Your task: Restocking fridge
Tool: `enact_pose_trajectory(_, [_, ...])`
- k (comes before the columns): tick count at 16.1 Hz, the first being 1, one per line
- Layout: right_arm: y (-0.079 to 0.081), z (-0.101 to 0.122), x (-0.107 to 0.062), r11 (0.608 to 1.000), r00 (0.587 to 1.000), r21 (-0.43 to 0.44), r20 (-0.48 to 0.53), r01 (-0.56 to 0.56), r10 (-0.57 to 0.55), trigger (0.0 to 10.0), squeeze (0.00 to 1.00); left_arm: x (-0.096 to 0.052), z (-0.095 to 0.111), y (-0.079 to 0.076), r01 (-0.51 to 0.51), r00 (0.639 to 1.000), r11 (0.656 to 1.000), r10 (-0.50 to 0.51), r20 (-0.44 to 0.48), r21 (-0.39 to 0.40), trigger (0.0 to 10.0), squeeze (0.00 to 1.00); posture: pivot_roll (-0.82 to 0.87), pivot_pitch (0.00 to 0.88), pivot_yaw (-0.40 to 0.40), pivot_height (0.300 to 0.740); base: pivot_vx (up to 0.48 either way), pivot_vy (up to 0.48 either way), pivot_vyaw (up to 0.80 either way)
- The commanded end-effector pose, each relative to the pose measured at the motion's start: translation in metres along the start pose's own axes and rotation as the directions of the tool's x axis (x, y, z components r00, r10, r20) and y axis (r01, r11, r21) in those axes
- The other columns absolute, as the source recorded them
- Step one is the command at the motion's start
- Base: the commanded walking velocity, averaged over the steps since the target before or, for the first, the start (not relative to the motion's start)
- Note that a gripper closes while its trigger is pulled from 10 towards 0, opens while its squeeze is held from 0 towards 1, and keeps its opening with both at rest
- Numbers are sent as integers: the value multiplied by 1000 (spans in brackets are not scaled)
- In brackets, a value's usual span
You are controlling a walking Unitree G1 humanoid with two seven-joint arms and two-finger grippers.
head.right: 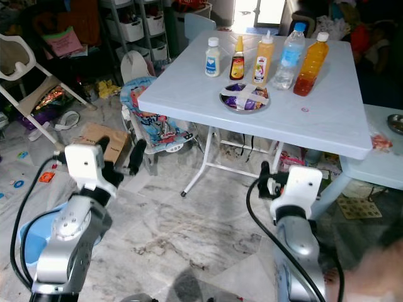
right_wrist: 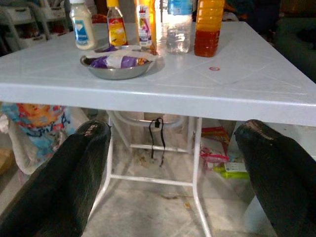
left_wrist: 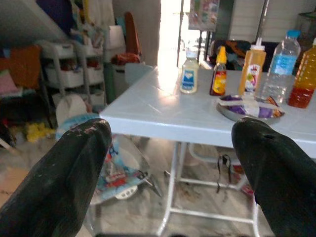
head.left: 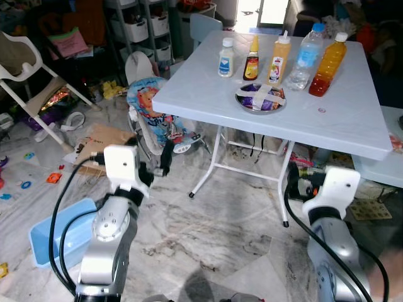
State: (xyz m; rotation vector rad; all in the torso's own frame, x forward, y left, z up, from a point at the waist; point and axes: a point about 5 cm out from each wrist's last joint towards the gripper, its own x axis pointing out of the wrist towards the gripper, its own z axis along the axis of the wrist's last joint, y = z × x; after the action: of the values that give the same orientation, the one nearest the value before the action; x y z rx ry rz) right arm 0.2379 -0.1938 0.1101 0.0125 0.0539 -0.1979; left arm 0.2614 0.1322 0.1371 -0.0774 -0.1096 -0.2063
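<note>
A pale blue folding table [head.left: 208,88] stands ahead of me. On its far side is a row of bottles: a white one [head.left: 226,57], a dark sauce bottle [head.left: 251,60], a yellow squeeze bottle [head.left: 279,60], a clear water bottle [head.left: 306,56] and an orange juice bottle [head.left: 328,65]. In front of them sits a metal bowl [head.left: 260,99] holding wrapped items. My left gripper [left_wrist: 170,163] is open and empty, held higher than the table top and short of the table's near left corner. My right gripper [right_wrist: 170,168] is also open and empty, short of the table's near edge, a little higher than its top.
A baby bouncer [head.left: 154,116] sits on the marble floor beside the table's left legs. A blue bin [head.left: 44,242] lies at my lower left, with cardboard [head.left: 104,138] and a white chair [head.left: 25,72] beyond. Shelves with bins [head.left: 141,28] line the back. Another pale surface [head.left: 384,167] adjoins on the right.
</note>
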Motion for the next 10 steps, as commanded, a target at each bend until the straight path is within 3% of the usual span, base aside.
enact_pose_trajectory(1, [4,1,4,1000,1000,30,13,5,-5,10000,0,3,-3,6,-22,1000,999,22,-4,46,10000,0,-56,0,45,740,0,0,0])
enact_pose_trajectory(5, [-2,0,-1,997,999,52,9,49,-50,10000,0,7,-12,4,33,999,999,-33,-43,1,10000,0,-103,0,71,740,0,0,0])
enact_pose_trajectory(8, [-10,-3,-6,996,997,38,-1,76,-76,10000,0,6,-18,-7,92,993,996,-92,-76,-12,10000,0,-105,0,76,740,0,454,0])
enact_pose_trajectory(10, [-7,-3,-8,997,998,37,-5,67,-67,10000,0,2,-22,-12,120,989,993,-120,-92,-2,10000,0,-110,0,70,740,0,444,0])
